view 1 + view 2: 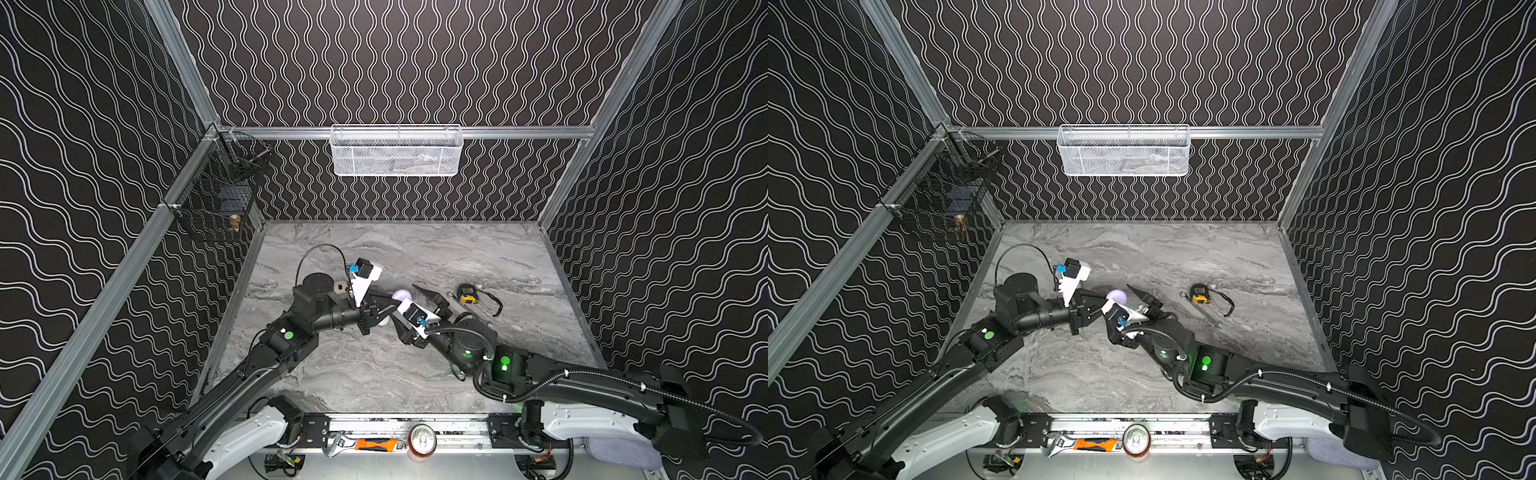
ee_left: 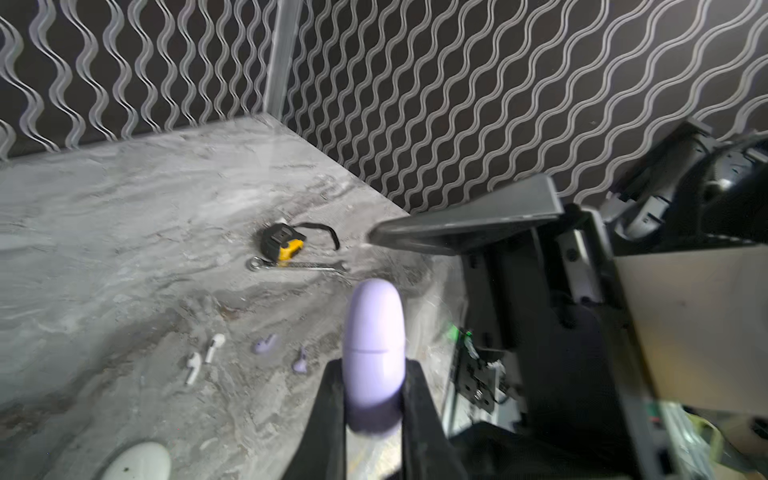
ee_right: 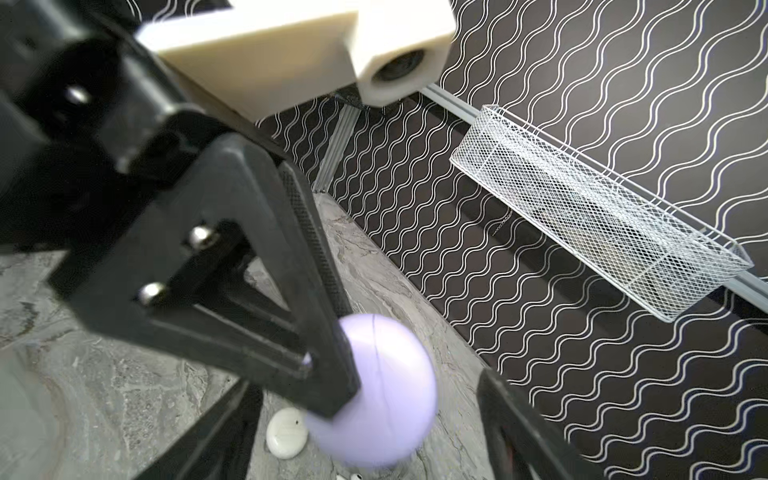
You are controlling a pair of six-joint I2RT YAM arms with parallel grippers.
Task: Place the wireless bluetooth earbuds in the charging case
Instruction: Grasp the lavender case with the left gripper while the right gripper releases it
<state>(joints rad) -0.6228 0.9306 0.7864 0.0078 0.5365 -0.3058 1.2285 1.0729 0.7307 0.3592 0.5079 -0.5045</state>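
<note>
Earbuds point(image 2: 264, 344), tiny and blurred, two white, two lilac, lie loose. Left gripper point(image 2: 372, 365) pinches the closed lilac case point(image 2: 376, 324); right gripper point(image 3: 368, 382) gapes empty.

The left arm point(image 1: 249, 365) and right arm point(image 1: 582, 384) stretch from the near edge of the worktop point(image 1: 415, 374) toward its middle. The left gripper point(image 2: 372, 370) pinches a lilac case point(image 2: 374, 324); the right gripper point(image 3: 365, 380) gapes wide, facing it.
</note>
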